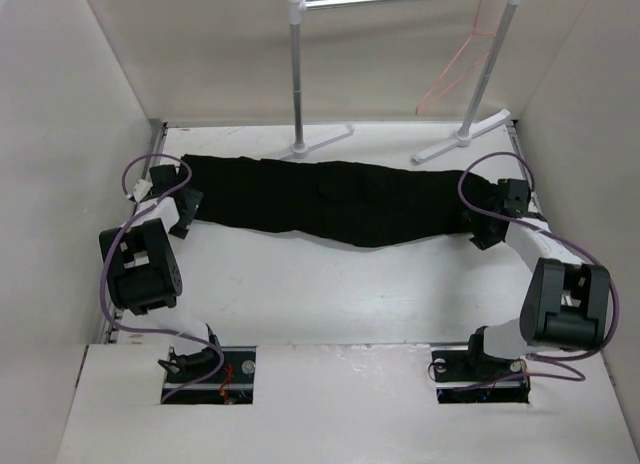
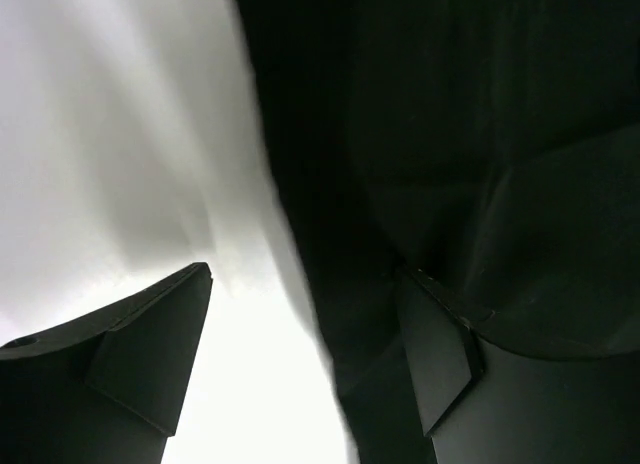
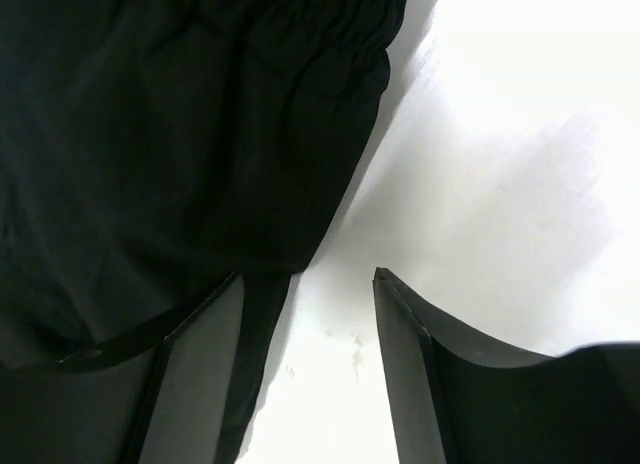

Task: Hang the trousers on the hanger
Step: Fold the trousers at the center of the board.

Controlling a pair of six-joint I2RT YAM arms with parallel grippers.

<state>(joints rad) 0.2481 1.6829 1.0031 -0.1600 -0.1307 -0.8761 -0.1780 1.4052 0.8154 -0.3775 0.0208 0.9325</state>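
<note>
- White table (image 1: 330, 284): the trousers (image 1: 330, 199) lie flat on its far half, stretched from 9 o'clock to 3 o'clock and well apart from the hanger.
- Black trousers: soft, limp and likely light. They will sag and fold wherever unsupported and may slide off thin wire. The gathered elastic waistband shows in the right wrist view, so the waist is at the 3 o'clock end.
- Best hold, as a judgement: pinch the thicker waistband at one end and the leg ends at the other, through all layers, so the cloth lifts as a strip.
- Rack (image 1: 297, 74): white and silver, at 12 o'clock behind the trousers.
- Hanger (image 1: 460, 69): thin pink wire hanging from the rack bar at about 1 o'clock, with nothing on it.
- Left gripper (image 1: 185, 209): at the 9 o'clock end, jaws apart, one finger over cloth and one over table, gripping nothing.
- Right gripper (image 1: 490, 224): at the 3 o'clock end, jaws apart straddling the cloth edge, gripping nothing.
</note>
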